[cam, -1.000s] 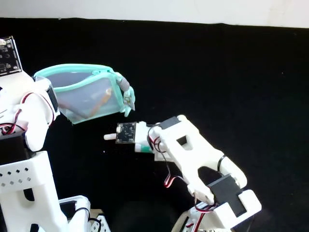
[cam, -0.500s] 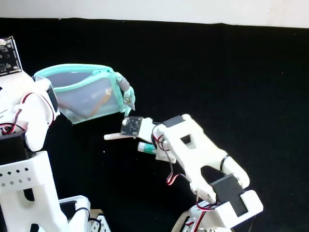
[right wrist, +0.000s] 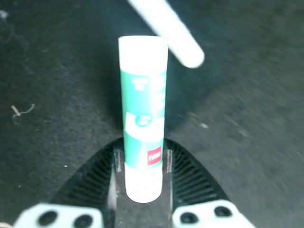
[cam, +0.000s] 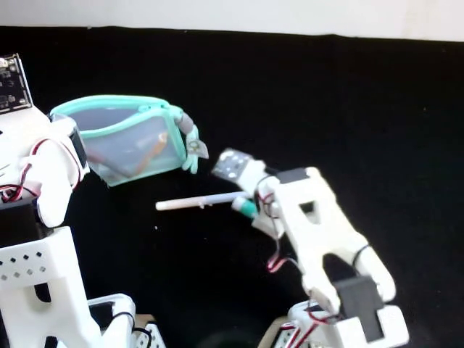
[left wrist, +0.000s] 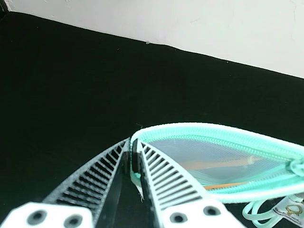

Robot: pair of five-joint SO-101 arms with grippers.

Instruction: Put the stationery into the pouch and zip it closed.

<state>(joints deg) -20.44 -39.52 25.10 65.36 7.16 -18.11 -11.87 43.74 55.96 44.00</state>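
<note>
1. Your left hand (left wrist: 132,154) pinches the open pouch's (left wrist: 213,152) rim.
2. Your right hand (right wrist: 142,154) grips a glue stick (right wrist: 142,109) beside the pouch.
3. A white pen (cam: 199,201) lies on the counter (cam: 348,109) near the pouch.

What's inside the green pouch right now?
Through the clear side of the pouch, at least one thin wooden pencil lies inside. The end in the left gripper is covered; anything there is hidden.

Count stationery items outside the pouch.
2: glue stick in the right gripper, white pen on the table. The pouch holds something pencil-like; more may be hidden inside.
</note>
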